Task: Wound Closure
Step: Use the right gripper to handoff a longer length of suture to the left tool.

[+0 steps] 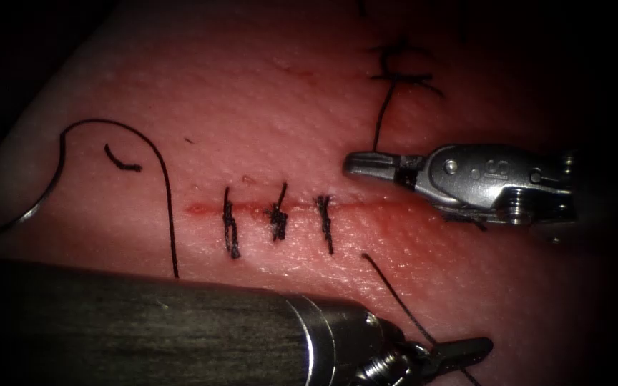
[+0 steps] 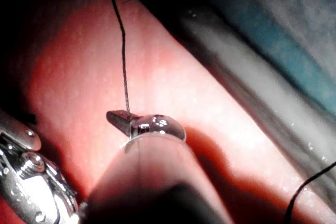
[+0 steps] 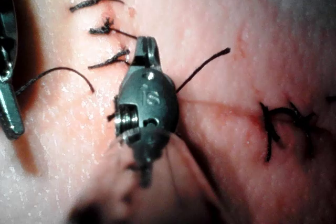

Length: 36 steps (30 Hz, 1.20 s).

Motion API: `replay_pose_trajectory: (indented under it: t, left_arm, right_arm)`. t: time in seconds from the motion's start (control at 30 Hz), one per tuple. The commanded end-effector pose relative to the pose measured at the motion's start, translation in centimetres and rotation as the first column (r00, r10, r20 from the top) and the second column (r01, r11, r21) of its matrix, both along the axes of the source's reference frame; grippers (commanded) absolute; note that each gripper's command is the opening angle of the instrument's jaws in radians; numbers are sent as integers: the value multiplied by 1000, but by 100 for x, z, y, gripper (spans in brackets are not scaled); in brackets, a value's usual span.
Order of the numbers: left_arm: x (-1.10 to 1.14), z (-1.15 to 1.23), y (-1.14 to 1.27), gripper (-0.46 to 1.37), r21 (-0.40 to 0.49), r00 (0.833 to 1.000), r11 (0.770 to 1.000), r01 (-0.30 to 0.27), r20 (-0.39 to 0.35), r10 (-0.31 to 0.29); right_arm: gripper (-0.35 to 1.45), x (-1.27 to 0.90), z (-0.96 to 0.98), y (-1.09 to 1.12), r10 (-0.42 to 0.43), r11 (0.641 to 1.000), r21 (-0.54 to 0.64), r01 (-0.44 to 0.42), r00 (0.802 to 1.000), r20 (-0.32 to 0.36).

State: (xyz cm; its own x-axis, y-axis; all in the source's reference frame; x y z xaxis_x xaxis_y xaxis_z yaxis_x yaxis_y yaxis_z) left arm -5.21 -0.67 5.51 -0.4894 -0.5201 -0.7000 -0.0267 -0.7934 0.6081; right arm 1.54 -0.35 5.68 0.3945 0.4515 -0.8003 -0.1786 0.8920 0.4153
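Observation:
The tissue (image 1: 273,107) bears a horizontal cut (image 1: 366,207) crossed by three dark stitches (image 1: 278,214). My left tool (image 1: 466,350) sits in front of the cut's right part, shut on a thread (image 1: 395,293) whose free end rises toward the cut; the same grip shows in the left wrist view (image 2: 119,117). My right tool (image 1: 355,166) hovers just beyond the cut's right end, shut, with a thread tail (image 1: 382,118) running under it from near the far knot (image 1: 398,68). The curved needle (image 1: 33,211) lies loose on the tissue at the far left, held by neither tool.
A long thread loop (image 1: 162,171) arcs from the needle and runs down behind the left tool's shaft (image 1: 144,329). A short cut piece of thread (image 1: 119,163) lies inside that loop. Red fluid tints the cut. The tissue's edge (image 2: 220,77) drops off beside the left tool.

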Motion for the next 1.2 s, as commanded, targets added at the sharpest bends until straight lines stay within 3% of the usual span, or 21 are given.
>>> replay_pose_trajectory:
  t: [0.03,0.1,0.13,0.17,0.23,0.3,0.4,0.57,0.73,0.9,1.2]
  left_arm:
    - [7,0,3,-35,9,1000,1000,-13,6,13]
    - [16,0,7,-35,15,1000,1000,-26,12,26]
    - [22,1,9,-35,19,999,999,-34,14,34]
    - [30,3,13,-35,19,999,999,-50,15,50]
    - [38,5,16,-35,33,998,998,-56,22,55]
    - [48,12,20,-35,45,997,997,-65,32,64]
    - [52,18,23,-35,54,997,996,-68,38,66]
    - [52,24,22,-35,67,996,994,-84,29,83]
    - [51,21,20,-35,69,996,994,-86,27,84]
    - [50,19,20,-35,75,996,994,-83,30,81]
    - [48,13,19,-35,87,997,993,-78,34,76]
  right_arm:
    - [-35,-1,1,0,-18,1000,-2,18,1000,-16]
    - [-33,-2,1,0,-41,999,-9,41,999,-35]
    - [-21,-3,2,0,-51,999,-10,50,998,-43]
    - [11,-4,3,0,-79,996,-34,77,995,-60]
    - [41,-5,4,0,-95,995,-47,92,993,-70]
    - [87,-9,4,-1,-135,988,-84,128,987,-91]
    - [104,-14,3,-2,-159,984,-101,147,980,-123]
    - [109,-26,4,-13,-230,968,-143,205,955,-187]
    - [103,-21,11,-32,-284,954,-160,255,939,-196]
    - [100,-13,11,-38,-296,946,-191,260,936,-189]
    - [99,5,-13,-39,-312,917,-305,256,938,-153]
